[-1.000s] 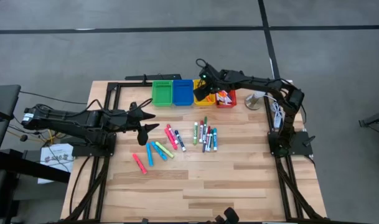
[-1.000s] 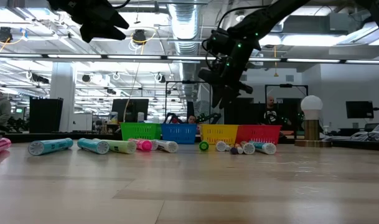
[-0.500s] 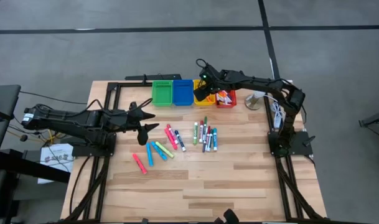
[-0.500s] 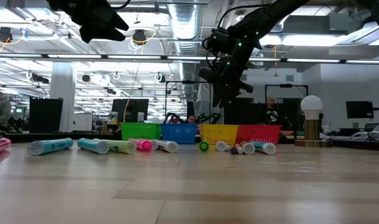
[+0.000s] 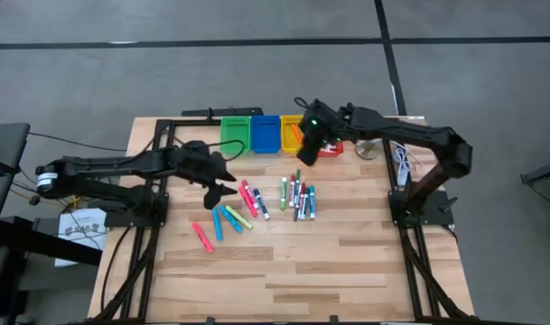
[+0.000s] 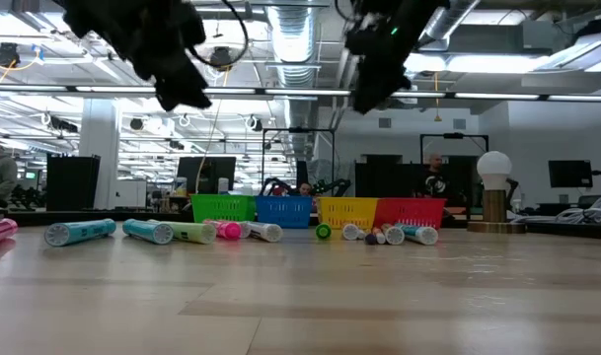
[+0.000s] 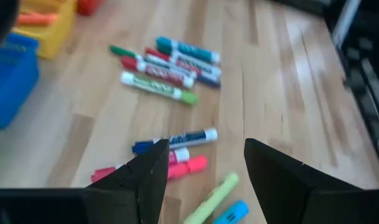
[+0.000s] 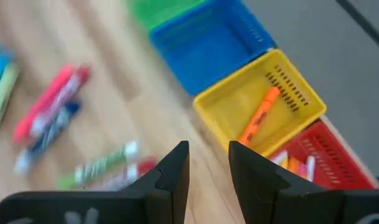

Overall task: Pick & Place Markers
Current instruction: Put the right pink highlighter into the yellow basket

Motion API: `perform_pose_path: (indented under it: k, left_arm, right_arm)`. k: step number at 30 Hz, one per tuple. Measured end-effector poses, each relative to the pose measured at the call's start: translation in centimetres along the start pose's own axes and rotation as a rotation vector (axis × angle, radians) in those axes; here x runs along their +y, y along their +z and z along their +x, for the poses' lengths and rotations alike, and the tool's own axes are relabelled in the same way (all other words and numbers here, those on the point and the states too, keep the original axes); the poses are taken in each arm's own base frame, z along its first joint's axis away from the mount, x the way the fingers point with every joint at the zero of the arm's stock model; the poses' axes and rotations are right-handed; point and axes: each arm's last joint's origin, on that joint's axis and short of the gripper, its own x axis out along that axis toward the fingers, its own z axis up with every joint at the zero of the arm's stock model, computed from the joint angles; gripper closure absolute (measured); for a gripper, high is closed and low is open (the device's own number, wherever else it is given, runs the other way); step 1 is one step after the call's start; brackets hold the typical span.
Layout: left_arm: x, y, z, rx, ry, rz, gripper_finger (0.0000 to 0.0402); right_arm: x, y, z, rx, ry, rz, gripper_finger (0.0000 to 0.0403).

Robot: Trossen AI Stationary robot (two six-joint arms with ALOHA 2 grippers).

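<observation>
Left gripper (image 5: 222,179), open and empty, hovers beside the pink marker (image 5: 248,199), nearer than right gripper (image 5: 305,155), part open, empty, by the table's far edge.

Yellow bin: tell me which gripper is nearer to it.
Right. The right gripper hangs at the yellow bin's front edge, empty. The left gripper is over the table farther off, in front of the green bin, near the pink markers.

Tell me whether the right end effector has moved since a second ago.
Yes. In the high view the right end effector has come off the yellow bin toward the loose markers, its fingers open and empty.
</observation>
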Motion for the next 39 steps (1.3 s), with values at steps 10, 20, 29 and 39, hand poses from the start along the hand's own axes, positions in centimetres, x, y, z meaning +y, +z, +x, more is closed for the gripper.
perform_pose_path:
  k: [10,20,29,39]
  left_arm:
    - [0.9,-1.3,3.8,0.162,-0.052,0.194,0.0193]
    - [1.0,-2.2,5.7,0.237,-0.094,0.433,0.0193]
    - [0.4,-4.2,8.9,0.417,-0.049,0.758,0.0193]
    - [0.6,-4.4,9.7,0.436,0.0,0.869,0.0193]
  right_arm:
    - [4.3,-3.0,-7.4,-0.018,0.215,-0.293,0.0301]
    - [6.7,-4.4,-11.0,-0.093,0.302,-0.284,0.0301]
    - [7.9,-4.6,-10.4,-0.063,0.313,-0.284,0.0301]
    - [8.4,-4.5,-9.6,-0.037,0.297,-0.282,0.0301]
